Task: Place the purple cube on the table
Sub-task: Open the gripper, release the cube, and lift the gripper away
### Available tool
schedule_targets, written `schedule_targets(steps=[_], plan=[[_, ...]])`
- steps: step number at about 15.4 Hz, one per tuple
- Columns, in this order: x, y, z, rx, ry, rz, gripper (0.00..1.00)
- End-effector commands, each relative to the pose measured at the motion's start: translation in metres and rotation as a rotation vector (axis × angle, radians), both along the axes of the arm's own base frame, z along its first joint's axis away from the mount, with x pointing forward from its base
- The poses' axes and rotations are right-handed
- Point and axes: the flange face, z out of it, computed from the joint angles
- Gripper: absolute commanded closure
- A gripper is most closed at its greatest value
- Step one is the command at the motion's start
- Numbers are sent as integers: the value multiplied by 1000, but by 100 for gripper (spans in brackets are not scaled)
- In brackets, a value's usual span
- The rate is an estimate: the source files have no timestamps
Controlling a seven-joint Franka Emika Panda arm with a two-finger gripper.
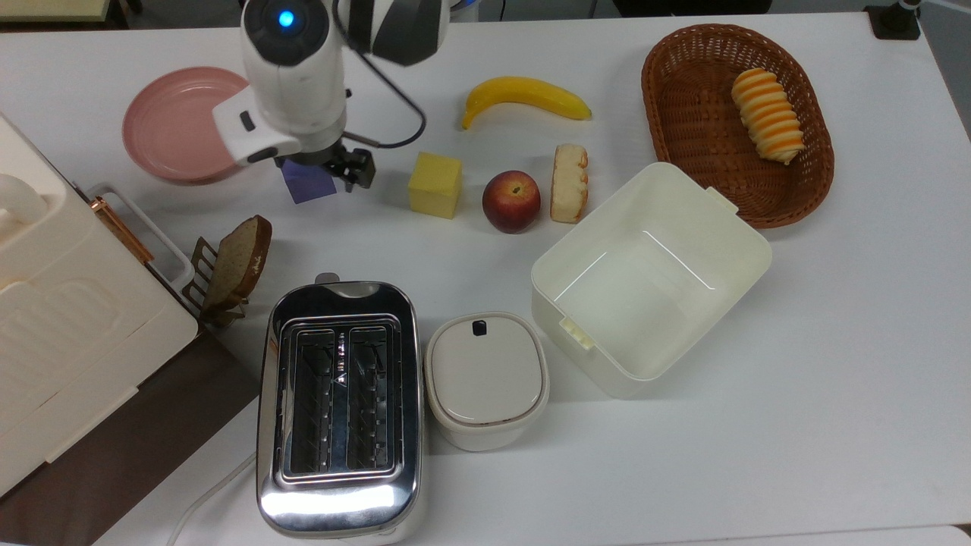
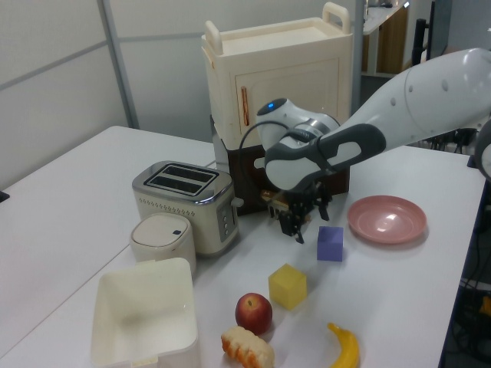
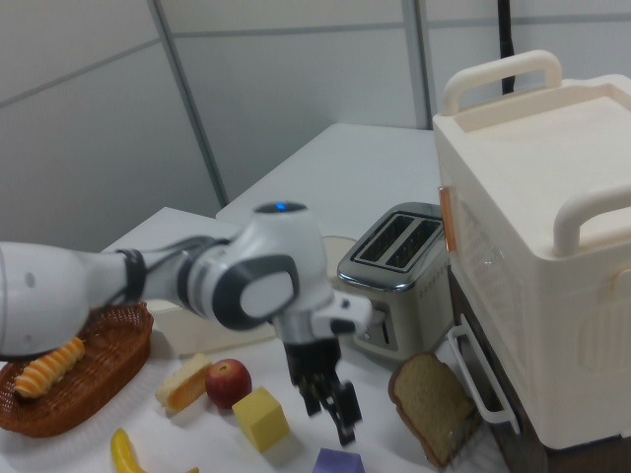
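Observation:
The purple cube (image 1: 309, 186) rests on the white table (image 1: 758, 425), between the pink plate (image 1: 174, 133) and the yellow cube (image 1: 435, 184). In the left view the purple cube (image 2: 330, 243) stands just left of the pink plate (image 2: 387, 218); it also sits at the bottom edge of the right view (image 3: 340, 461). My gripper (image 1: 337, 168) hangs open just above the purple cube, apart from it, with nothing between its fingers. The gripper (image 2: 300, 225) is raised and to the left view's left of the block. In the right view the gripper (image 3: 330, 406) has its jaws spread.
A peach (image 1: 511, 200), a bread piece (image 1: 569, 182) and a banana (image 1: 525, 97) lie to the top view's right of the yellow cube. Behind them are an open white box (image 1: 648, 277) and a wicker basket (image 1: 736, 121). A toaster (image 1: 339, 406), a lidded pot (image 1: 487, 379), a toast rack (image 1: 235, 265) and a cream cabinet (image 1: 61, 303) stand below.

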Motion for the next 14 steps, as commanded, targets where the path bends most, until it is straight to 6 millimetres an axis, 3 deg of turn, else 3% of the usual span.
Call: schedule_targets(steps=[1, 4, 6, 10, 14], plan=[[-16, 44, 84, 74, -24, 69, 0], [-30, 65, 152, 120, -57, 93, 0], [-42, 79, 184, 166, -107, 102, 0], [-42, 84, 200, 179, -140, 106, 0], [-30, 80, 186, 189, -132, 106, 0]])
